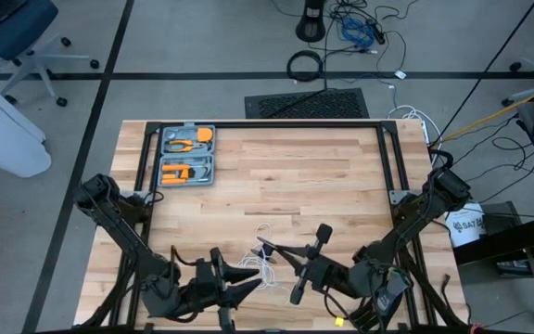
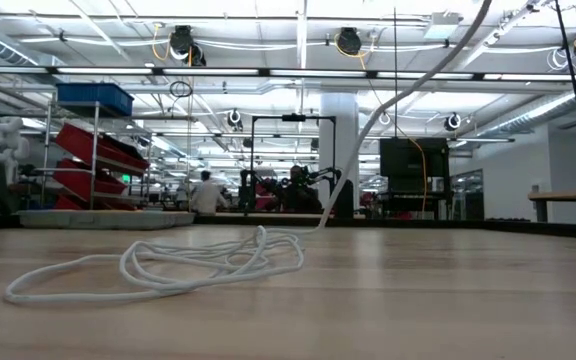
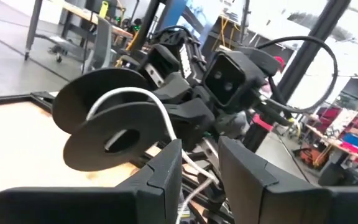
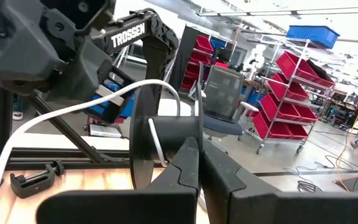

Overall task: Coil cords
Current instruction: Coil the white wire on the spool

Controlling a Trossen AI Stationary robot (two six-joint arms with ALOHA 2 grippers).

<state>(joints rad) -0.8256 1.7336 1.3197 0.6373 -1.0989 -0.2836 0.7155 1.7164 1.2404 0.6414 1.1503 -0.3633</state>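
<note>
1. The work surface is a pale butcher-block wooden table [image 1: 276, 176] with a black metal frame along its edges; it stands on a grey floor marked with dark lines.
2. At the table's far left corner lies an open grey tool case [image 1: 186, 155] holding orange-handled tools.
3. Beyond the table, the floor carries a black ribbed mat [image 1: 307, 102], loose black, blue and white floor cables [image 1: 360, 32], and a flat white sheet or package by the right edge with partly readable lettering "SAT".
4. The low view looks across the table into a large hall with red shelving bins [image 2: 93, 160], a blue crate [image 2: 93, 97], ceiling lights and a person [image 2: 206, 192] far off.
5. The thin white cord [image 2: 168, 265] lies in loose loops on the wood near the front edge, between the two arms, with one strand rising off the table.
6. The right gripper [image 4: 199, 165] is clenched on the small black disc-shaped reel [image 4: 160, 140], held above the table near the front centre; the cord wraps its hub.
7. The left gripper [image 3: 201, 168] sits just beside the reel, fingers partly apart with the cord passing between them; whether it pinches the cord I cannot tell.
8. White lettering "TROSSEN" [image 4: 128, 34] shows on the left arm in the right wrist view.
</note>
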